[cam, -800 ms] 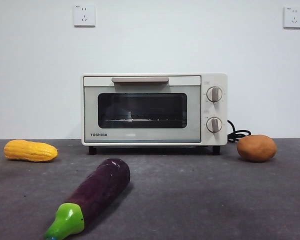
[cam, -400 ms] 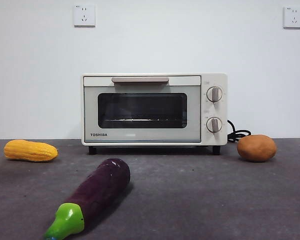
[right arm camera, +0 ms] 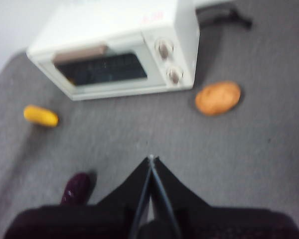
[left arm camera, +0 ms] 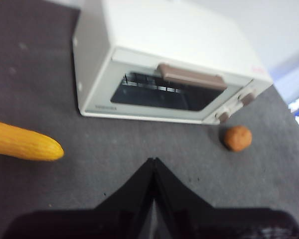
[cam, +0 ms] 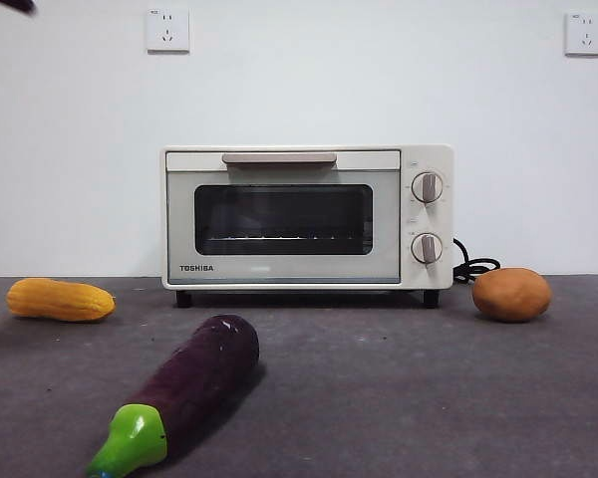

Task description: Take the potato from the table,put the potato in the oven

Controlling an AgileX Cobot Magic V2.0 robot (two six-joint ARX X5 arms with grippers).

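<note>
The orange-brown potato (cam: 511,295) lies on the dark grey table (cam: 409,388) to the right of the cream-white oven (cam: 307,218), whose glass door is closed. The potato (left arm camera: 237,138) also shows small in the left wrist view and larger, as the potato (right arm camera: 218,98), in the right wrist view. My left gripper (left arm camera: 153,162) is shut and empty, high above the table in front of the oven (left arm camera: 169,69). Equally high, my right gripper (right arm camera: 150,159) is shut with nothing in it, well short of the potato. A black tip (cam: 15,5) shows at the front view's top left corner.
A yellow corn cob (cam: 60,299) lies left of the oven. A purple eggplant (cam: 184,390) with a green stem lies near the front, left of centre. The oven's black cord (cam: 475,267) curls behind the potato.
A black arm tip has come into the front view's top left corner. The potato, the corn cob, the eggplant and the oven have not moved.
</note>
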